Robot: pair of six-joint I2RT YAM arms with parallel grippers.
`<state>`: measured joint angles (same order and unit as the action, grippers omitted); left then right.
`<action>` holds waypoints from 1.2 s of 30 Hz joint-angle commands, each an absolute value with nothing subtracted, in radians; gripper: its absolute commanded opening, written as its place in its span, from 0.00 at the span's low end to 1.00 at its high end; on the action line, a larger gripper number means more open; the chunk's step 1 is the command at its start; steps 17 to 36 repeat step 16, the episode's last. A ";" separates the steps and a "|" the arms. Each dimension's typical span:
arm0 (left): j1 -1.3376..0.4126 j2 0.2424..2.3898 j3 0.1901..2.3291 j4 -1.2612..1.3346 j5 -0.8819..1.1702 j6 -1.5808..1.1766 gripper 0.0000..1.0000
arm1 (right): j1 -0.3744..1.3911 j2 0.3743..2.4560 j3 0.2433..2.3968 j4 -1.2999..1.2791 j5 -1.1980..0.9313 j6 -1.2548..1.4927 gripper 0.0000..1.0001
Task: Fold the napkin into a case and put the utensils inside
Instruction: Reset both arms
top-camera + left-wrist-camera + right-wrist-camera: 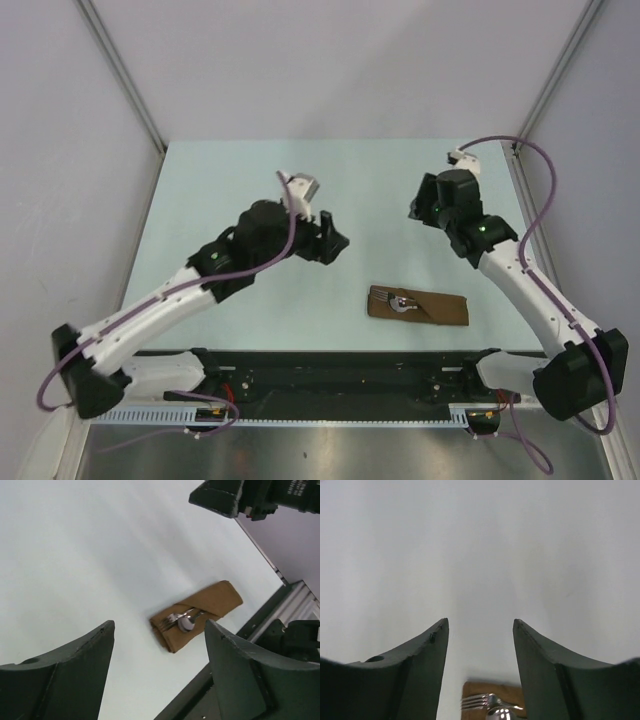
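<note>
"What's the left gripper (335, 240) doing?"

"It hangs above the table (230, 180), left of centre, jaws spread wide with nothing between them."

"And the cloth?"

"The case (418, 306) lies flat towards the near edge, a little right of centre, apart from both arms. The fork (383, 295) tines and the spoon (402, 304) bowl poke out of its left end, side by side; the handles are tucked inside."

"The right one?"

"The right gripper (480, 625) is up over the far right of the table, beyond the case, released too and carrying nothing."
</note>
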<state>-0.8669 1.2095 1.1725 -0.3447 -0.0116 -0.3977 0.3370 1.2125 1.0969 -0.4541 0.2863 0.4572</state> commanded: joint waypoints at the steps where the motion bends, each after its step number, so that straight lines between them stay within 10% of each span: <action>1: -0.865 0.997 0.903 -0.164 -0.199 -0.403 0.82 | 0.466 1.232 1.095 -0.382 0.197 0.459 0.60; 4: -0.865 0.861 0.725 -0.057 -0.279 -0.489 0.94 | 0.552 1.227 1.025 -0.333 0.183 0.508 0.65; 7: -0.865 0.767 0.622 -0.005 -0.301 -0.517 0.97 | 0.564 1.172 0.893 -0.217 0.111 0.502 0.99; 36: -0.864 0.669 0.502 0.185 -0.310 -0.557 1.00 | 0.503 1.000 0.715 -0.062 -0.086 0.537 1.00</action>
